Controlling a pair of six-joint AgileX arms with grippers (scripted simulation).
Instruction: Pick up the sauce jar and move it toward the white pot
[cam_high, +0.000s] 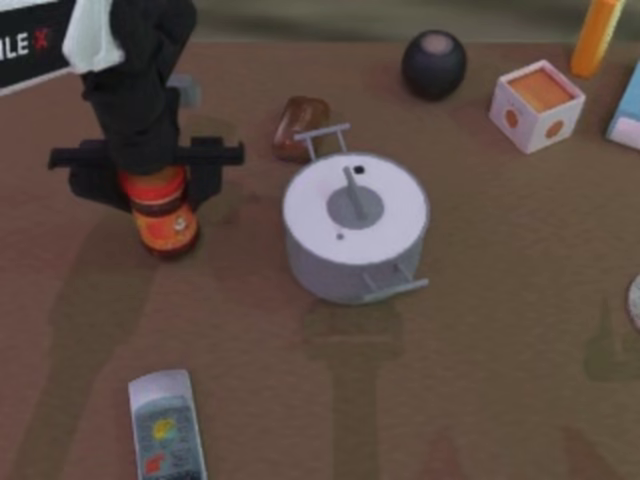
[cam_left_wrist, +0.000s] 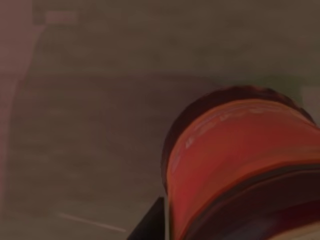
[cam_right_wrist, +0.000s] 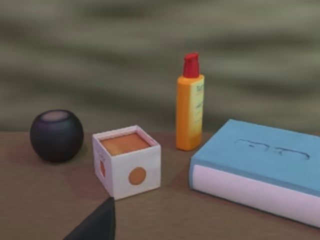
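The sauce jar (cam_high: 166, 216), with its orange-red label and dark contents, stands left of the white pot (cam_high: 355, 225) in the top view, about a jar's width of table between them. My left gripper (cam_high: 155, 190) comes down over the jar's top and is shut on it; the lid is hidden under the gripper. In the left wrist view the sauce jar (cam_left_wrist: 240, 165) fills the lower corner with one dark fingertip (cam_left_wrist: 150, 225) pressed against its side. My right gripper (cam_right_wrist: 142, 229) is out of the top view and is open, with one dark fingertip (cam_right_wrist: 100, 220) showing.
A brown glossy lump (cam_high: 299, 126) lies just behind the pot's far handle. A black ball (cam_high: 434, 63), a white cube with orange faces (cam_high: 537, 105), an orange bottle (cam_high: 597, 35) and a blue book (cam_high: 628, 112) sit at the back right. A phone-like object lies front left.
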